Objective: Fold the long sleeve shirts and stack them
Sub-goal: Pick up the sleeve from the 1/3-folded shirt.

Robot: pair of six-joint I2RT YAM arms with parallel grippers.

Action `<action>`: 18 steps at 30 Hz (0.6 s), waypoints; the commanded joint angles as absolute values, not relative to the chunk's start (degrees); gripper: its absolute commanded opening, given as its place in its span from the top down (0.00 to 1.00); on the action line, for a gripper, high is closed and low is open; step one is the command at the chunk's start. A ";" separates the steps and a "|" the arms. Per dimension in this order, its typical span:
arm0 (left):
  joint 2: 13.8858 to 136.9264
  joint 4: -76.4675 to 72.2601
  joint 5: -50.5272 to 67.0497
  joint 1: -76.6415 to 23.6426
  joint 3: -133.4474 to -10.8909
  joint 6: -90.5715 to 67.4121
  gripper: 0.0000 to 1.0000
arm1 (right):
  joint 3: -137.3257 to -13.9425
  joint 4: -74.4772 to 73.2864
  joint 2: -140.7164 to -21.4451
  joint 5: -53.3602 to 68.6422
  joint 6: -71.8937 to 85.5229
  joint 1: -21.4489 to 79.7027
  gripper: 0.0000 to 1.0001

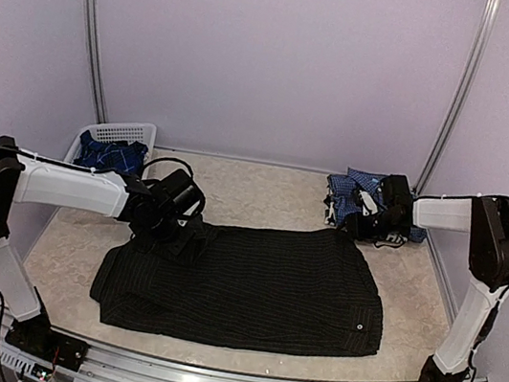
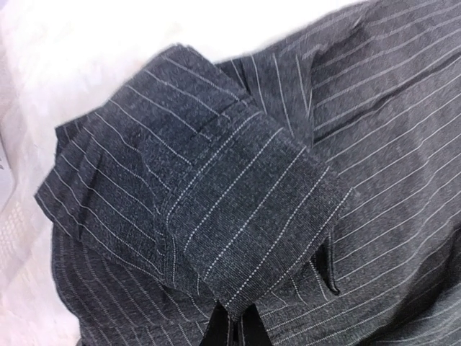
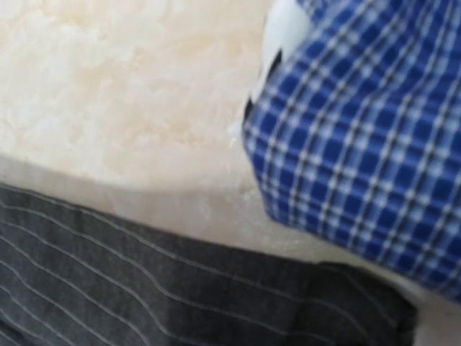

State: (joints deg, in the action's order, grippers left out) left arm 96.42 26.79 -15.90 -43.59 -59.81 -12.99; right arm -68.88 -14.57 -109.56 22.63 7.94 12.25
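The left hand (image 1: 185, 233) is closed, and in its wrist view the cuff (image 2: 238, 209) of the black shirt (image 1: 258, 289) runs straight into the fingertips, so I judge that it pinches the end of the sleeve. The sleeve lies doubled over the left shoulder part of the shirt. The shirt itself is spread across the middle of the tabletop (image 1: 265, 188), partly folded, with its hem toward the right. The cloth is probably thin, light and very soft; it will not keep any shape, it will sag and drag behind the hand, and a lifted layer can pull the layer under it. The cuff is doubled and a little stiffer, so it is a good place to hold; for the next folds, the seams, the collar and the corners of the hem seem better than the flat middle. The right hand (image 1: 378, 220) is over the checked shirt (image 3: 360, 144), a crumpled heap at the far right corner, just beside the black shirt; it grips nothing yet. A dark blue garment lies in the basket (image 1: 124, 129) at the far left.
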 commanded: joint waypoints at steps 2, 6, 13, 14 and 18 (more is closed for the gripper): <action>90.80 29.61 -17.27 -43.33 -63.32 -12.40 1.00 | -70.57 -16.27 -106.12 18.60 6.60 12.30 0.44; 87.03 30.35 -14.61 -42.03 -64.71 -12.24 1.00 | -70.78 -17.36 -105.65 14.02 5.73 12.29 0.42; 76.56 31.86 -10.72 -40.04 -68.38 -11.33 1.00 | -70.71 -16.15 -106.49 13.26 3.90 11.89 0.39; 75.42 32.46 -10.65 -39.77 -68.86 -11.26 1.00 | -70.87 -16.02 -106.88 14.10 3.44 11.60 0.38; 72.81 33.22 -11.01 -38.18 -69.52 -10.44 1.00 | -71.56 -15.89 -108.17 18.37 1.26 10.03 0.37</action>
State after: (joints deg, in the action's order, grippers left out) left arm 75.00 31.38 -11.97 -39.72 -68.14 -11.90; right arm -69.73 -16.03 -107.13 15.35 4.10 11.79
